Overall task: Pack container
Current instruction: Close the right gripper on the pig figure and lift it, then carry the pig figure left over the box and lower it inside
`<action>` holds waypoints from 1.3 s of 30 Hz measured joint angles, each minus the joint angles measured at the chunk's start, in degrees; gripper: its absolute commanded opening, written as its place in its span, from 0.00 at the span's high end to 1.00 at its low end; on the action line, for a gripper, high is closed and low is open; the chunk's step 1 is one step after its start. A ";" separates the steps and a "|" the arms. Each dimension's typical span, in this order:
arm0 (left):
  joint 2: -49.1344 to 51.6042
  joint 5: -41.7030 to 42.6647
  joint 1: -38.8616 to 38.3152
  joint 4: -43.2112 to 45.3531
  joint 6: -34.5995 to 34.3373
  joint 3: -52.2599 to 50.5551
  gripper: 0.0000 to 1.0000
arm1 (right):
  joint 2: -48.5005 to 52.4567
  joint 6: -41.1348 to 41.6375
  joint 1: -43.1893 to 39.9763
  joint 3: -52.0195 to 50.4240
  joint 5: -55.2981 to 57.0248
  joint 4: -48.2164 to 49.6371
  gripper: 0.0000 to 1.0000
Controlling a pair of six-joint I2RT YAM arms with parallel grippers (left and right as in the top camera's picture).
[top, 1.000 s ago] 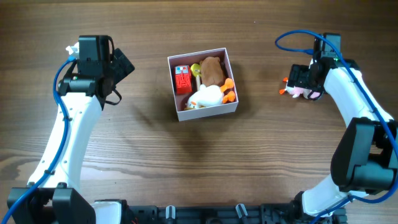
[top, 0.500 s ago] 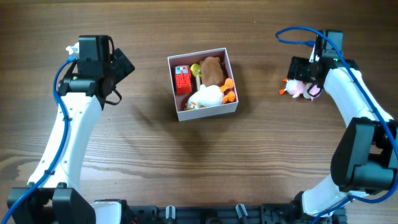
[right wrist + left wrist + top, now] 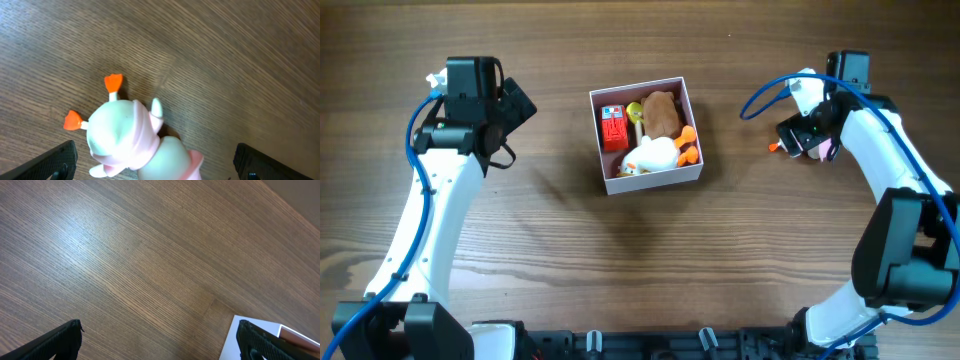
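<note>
While one toy is lying outside the box: handling entry

Though both tools are standing wide open and gripping nothing, the right tool [image 3: 155,156] is hanging directly over a pink-and-white toy [image 3: 125,137] that is lying on the bench [image 3: 570,260], well apart from the container [image 3: 655,180]. Container: sitting mid-bench, holding a red block [image 3: 613,127], a brown toy [image 3: 662,112] and a white toy [image 3: 655,155]; looking thin-walled and light, so likely sliding under any nudge. Pink-and-white toy: appearing smooth, rounded and light, possibly slippery; whether it is soft or hard is not showing. Best hold, judging from here: across the plump body, avoiding the thin orange feet [image 3: 113,82]. Left tool [image 3: 159,332] is hovering over bare bench beside the container's corner
</note>
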 measured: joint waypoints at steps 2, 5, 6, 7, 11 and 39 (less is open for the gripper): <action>0.00 0.00 0.00 0.00 0.00 0.00 0.00 | 1.03 -3.39 -0.02 0.00 -2.27 0.00 0.00; 0.00 0.00 0.00 -0.02 0.00 0.00 0.00 | 4.15 -7.82 -0.04 0.00 -4.13 0.02 0.00; 0.00 0.00 0.00 -0.02 0.00 0.00 0.00 | 4.96 -8.48 -0.04 0.00 -4.31 0.02 0.00; 0.00 0.00 0.00 0.00 0.00 0.00 0.00 | 6.40 -9.53 -0.04 0.00 -4.55 0.07 0.03; 0.00 0.00 0.00 -0.02 0.00 0.00 0.00 | 8.85 -11.96 -0.20 0.44 -6.25 1.14 0.95; 0.00 0.02 0.00 -0.02 0.00 0.00 0.00 | -15.56 6.14 46.38 6.71 -1.84 4.55 0.96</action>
